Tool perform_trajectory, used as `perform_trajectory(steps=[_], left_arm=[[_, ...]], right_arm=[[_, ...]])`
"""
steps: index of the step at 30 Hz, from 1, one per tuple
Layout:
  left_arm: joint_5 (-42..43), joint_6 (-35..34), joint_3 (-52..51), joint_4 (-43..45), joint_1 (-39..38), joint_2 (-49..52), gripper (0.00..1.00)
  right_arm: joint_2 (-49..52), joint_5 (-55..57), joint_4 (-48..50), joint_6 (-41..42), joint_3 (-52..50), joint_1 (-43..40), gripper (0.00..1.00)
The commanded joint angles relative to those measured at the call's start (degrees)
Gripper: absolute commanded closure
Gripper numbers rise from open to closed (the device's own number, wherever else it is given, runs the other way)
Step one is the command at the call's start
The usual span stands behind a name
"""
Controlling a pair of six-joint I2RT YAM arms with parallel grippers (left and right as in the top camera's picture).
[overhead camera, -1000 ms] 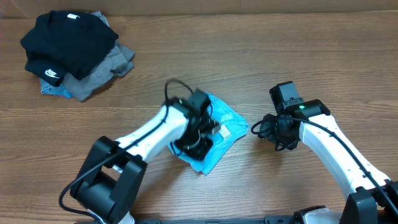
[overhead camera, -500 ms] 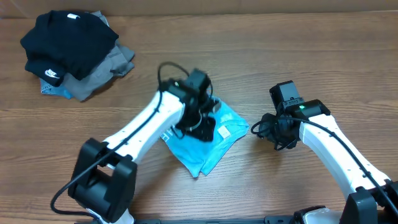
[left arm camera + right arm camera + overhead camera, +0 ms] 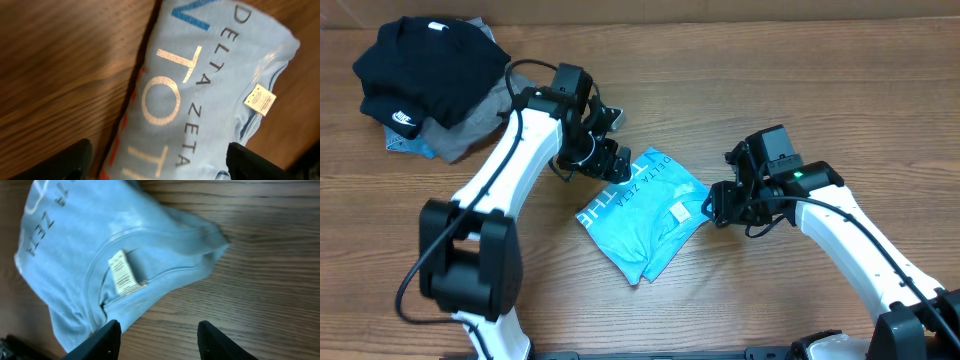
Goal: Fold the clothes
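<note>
**Folding, late stage.** The sky-blue t-shirt (image 3: 642, 215) lies as a compact, several-layered packet at the centre of the wooden worktop (image 3: 800, 90), well apart from the black garment (image 3: 430, 65) and the grey garment (image 3: 505, 100) heaped at the far left corner. The left gripper (image 3: 613, 166) hangs just beside the packet's upper-left edge with its fingers spread and nothing between them. The right gripper (image 3: 715, 205) sits at the right-hand corner, also spread and empty.

The main folds appear complete, so the step in hand is probably a release or a re-approach. If one more halving is wanted, the next move calls for a pinch through all layers at one corner, with the opposite edge pinned. The lower layers peek out at the near corner and could slide.

**Orientation.** From overhead the packet reads as a diamond. It is nearly square, its slightly longer axis running with the lettering (image 3: 202, 85) from near-left to far-right. The collar (image 3: 150, 230) and its white care label (image 3: 123, 272) face the right gripper (the hem end cannot be made out).
</note>
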Motion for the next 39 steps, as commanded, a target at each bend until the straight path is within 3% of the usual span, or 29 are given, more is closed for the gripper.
perform_trajectory(steps=[1,5,16,25,35,39], left_arm=[[9.11,7.96,0.39,-0.22,1.11,5.81,0.11],[10.64,12.09,0.39,0.31,1.49,9.97,0.1],[10.64,12.39,0.39,1.9,1.46,13.31,0.04],[15.32,19.12,0.35,-3.78,1.01,14.56,0.09],[22.16,22.6,-3.89,0.26,-4.15,14.67,0.31],[24.04,22.62,-5.29,2.84,-7.32,14.67,0.56]], right_arm=[[0.63,-1.66,0.66,-1.38,-0.04,1.31,0.48],[1.49,-1.66,1.4,-3.06,-0.04,1.33,0.56],[9.55,-1.86,6.1,-4.28,-0.42,4.2,0.85],[19.82,-1.68,10.93,-2.67,-0.42,6.93,0.93],[20.44,-1.68,11.58,-2.71,-0.42,6.95,0.93],[20.44,-1.68,11.41,-2.71,-0.42,6.95,0.93]])
